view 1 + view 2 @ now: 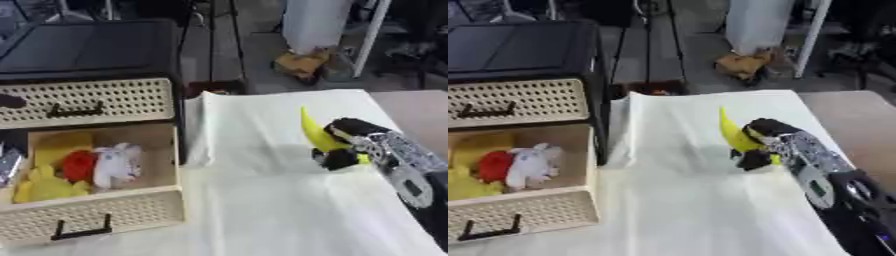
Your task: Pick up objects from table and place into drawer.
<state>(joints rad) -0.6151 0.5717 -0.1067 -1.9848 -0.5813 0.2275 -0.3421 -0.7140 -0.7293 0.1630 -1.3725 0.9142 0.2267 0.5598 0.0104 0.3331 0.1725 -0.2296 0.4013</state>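
Note:
A yellow banana [313, 131] stands tilted above the white cloth at the right, its tip pointing up. My right hand [350, 142] comes in from the lower right and is shut on the banana's lower part, fingers and thumb curled round it. The lower drawer [96, 210] at the left is pulled open and holds a red thing [77, 165], a white soft thing [115, 164] and yellow things [45, 187]. My left hand is partly in view at the left edge, by the drawers.
The drawer cabinet has a shut upper drawer [87, 102] with a black handle and a dark top [83, 47]. The white cloth [262, 210] covers the table; bare brown tabletop [420, 112] shows at the right edge. Floor clutter lies beyond the table.

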